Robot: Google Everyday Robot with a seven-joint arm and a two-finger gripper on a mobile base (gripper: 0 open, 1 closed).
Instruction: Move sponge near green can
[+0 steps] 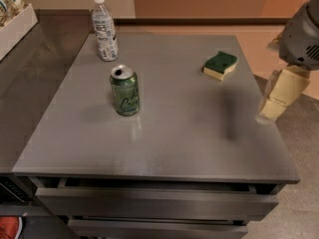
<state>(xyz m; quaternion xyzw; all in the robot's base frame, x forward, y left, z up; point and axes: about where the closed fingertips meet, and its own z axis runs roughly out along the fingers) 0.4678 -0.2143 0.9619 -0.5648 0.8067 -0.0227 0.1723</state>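
Observation:
The sponge (220, 65), dark green on top with a pale yellow foam layer, lies on the grey table top (189, 133) at the far right. The green can (125, 90) stands upright left of the middle, its silver top open. The two are well apart, about a third of the table's width. My gripper (280, 94) hangs above the table's right edge, in front of and to the right of the sponge, not touching it and holding nothing I can see. It casts a dark shadow on the table top.
A clear plastic bottle (104, 29) with a white cap stands at the far left corner, behind the can. A darker counter (35, 83) adjoins on the left with a white tray (15, 26). Drawers (149, 200) sit under the front edge.

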